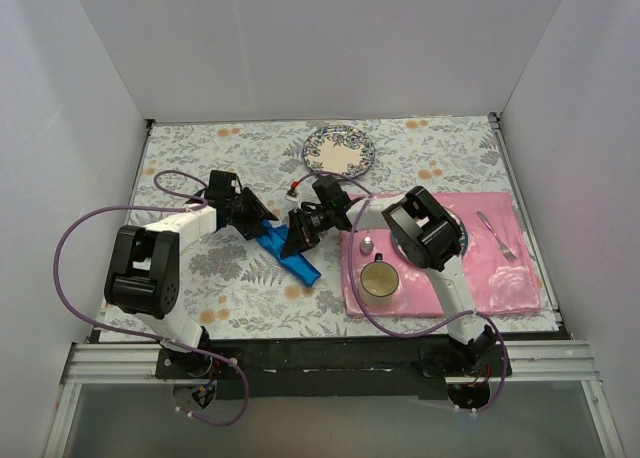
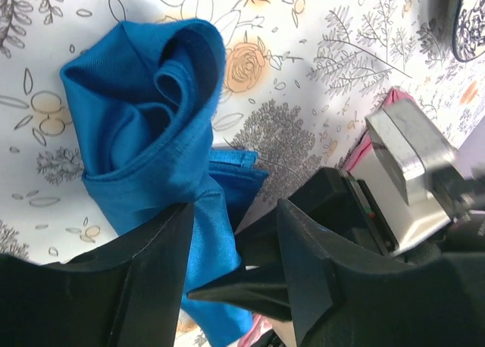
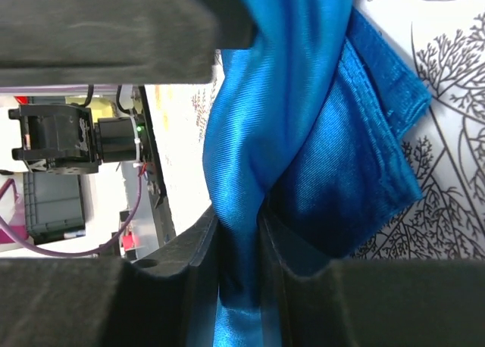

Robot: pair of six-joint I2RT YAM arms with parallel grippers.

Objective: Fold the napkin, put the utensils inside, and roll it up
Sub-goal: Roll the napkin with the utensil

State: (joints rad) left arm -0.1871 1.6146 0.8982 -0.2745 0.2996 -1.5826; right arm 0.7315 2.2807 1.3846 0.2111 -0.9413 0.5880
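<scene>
Setting: floral worktop (image 1: 240,298), white walls around.
Top view: rolled napkin (image 1: 295,263) lies left of the pink placemat (image 1: 500,278), which bears a fork (image 1: 497,236). The napkin's far end meets the left hand (image 1: 258,216) and right hand (image 1: 300,236).
Left wrist view: left hand (image 2: 231,241) half-spread astride the napkin's tail (image 2: 204,233); grip cannot be told.
Right wrist view: right hand (image 3: 239,229) narrow, pinching the napkin (image 3: 258,135).

So the napkin (image 2: 144,127) is rolled in a loose spiral on the floral tabletop (image 2: 318,29). Its tail drops between the left gripper's (image 2: 235,218) spread fingers, hugging one of them.
</scene>
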